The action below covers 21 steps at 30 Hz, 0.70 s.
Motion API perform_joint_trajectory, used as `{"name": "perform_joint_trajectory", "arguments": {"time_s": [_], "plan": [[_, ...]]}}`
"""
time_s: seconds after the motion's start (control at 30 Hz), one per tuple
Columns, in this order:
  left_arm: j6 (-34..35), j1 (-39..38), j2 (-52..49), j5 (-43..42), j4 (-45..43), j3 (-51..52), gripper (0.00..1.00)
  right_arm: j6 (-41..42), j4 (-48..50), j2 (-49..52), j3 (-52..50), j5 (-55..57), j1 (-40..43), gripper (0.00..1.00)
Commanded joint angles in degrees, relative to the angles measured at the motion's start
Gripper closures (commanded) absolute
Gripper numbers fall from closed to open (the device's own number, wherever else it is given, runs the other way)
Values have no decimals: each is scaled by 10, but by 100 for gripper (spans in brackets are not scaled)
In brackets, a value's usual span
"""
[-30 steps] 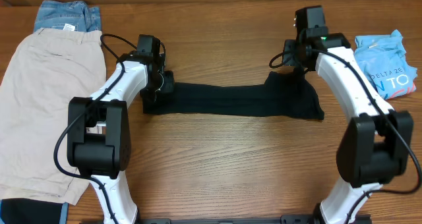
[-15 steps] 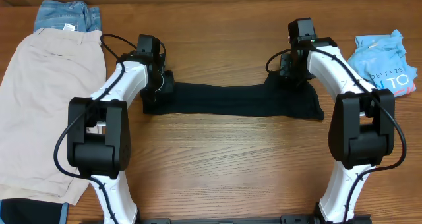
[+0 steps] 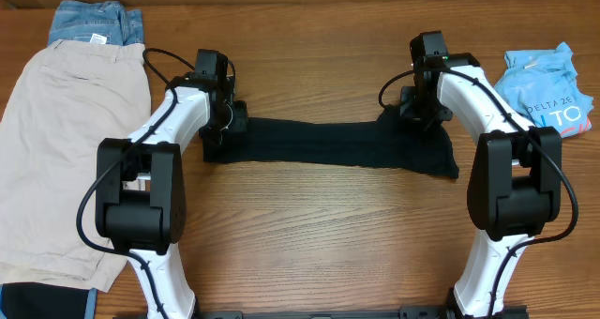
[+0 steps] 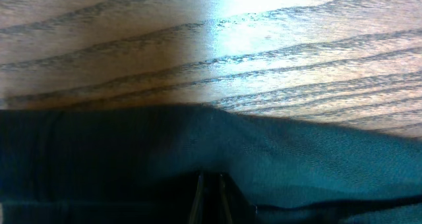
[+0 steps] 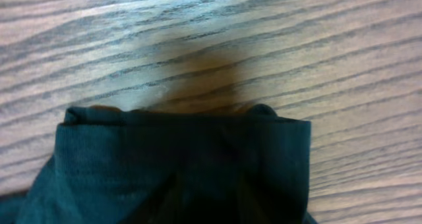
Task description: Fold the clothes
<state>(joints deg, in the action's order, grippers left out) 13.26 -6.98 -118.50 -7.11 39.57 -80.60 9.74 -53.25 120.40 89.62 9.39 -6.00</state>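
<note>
The T-shirt [image 3: 328, 143] is black, shorts [image 3: 66, 141] beige, denim [image 3: 94, 21] blue, table [image 3: 309, 225] wood-grained.

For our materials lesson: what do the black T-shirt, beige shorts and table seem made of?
The black T-shirt: soft matte knit, probably cotton jersey; fine ribs and a stitched hem show close up.
The beige shorts: matte woven cloth, perhaps cotton; lies flat with soft creases.
The table: wood or wood-look laminate, slightly glossy; grain lines, a glare patch.
</note>
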Motion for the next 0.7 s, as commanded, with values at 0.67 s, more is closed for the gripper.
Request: {"name": "perform_joint_trajectory", "arguments": {"time_s": [0.67], "plan": [[-9,3,-3,7,9,16,87,-10,-33,-60,111,-41,4,96]]}}
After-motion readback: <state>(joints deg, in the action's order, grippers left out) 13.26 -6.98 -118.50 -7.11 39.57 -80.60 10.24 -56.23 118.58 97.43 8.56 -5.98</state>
